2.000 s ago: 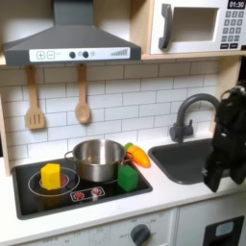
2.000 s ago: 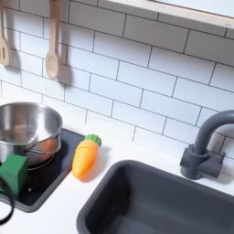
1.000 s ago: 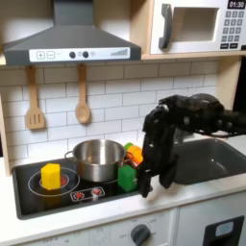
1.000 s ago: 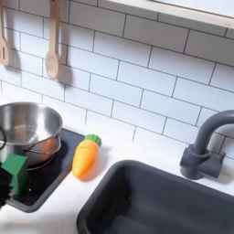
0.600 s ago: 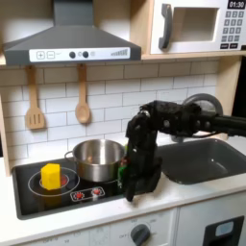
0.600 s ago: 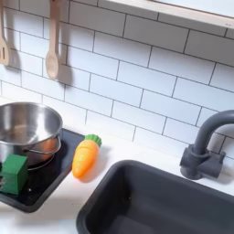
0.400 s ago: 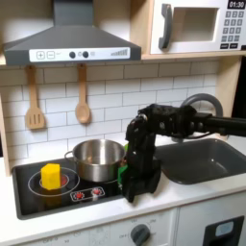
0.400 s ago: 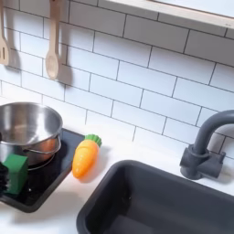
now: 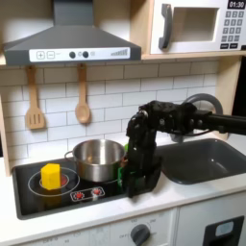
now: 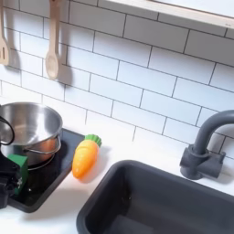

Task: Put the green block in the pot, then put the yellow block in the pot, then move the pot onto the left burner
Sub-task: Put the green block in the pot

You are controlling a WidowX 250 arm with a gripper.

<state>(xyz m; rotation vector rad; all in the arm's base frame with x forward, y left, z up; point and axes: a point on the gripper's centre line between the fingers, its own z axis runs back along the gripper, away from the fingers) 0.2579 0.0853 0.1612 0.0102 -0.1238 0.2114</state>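
A toy carrot (image 10: 85, 155) with a green top lies on the white counter (image 10: 64, 208) in the second exterior view, between the black stovetop (image 9: 67, 192) and the dark sink (image 10: 164, 201). A dark curved faucet (image 10: 203, 146) stands behind the sink. Two wooden utensils (image 9: 83, 94) hang on the white tiled wall (a slotted spatula (image 9: 35, 101) beside a spoon), under the grey range hood (image 9: 67, 43). A microwave (image 9: 197, 26) sits top right.

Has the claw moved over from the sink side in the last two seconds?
Yes. In the first exterior view the claw has swung from beside the sink toward that view's left, and now sits at the green block beside the pot.
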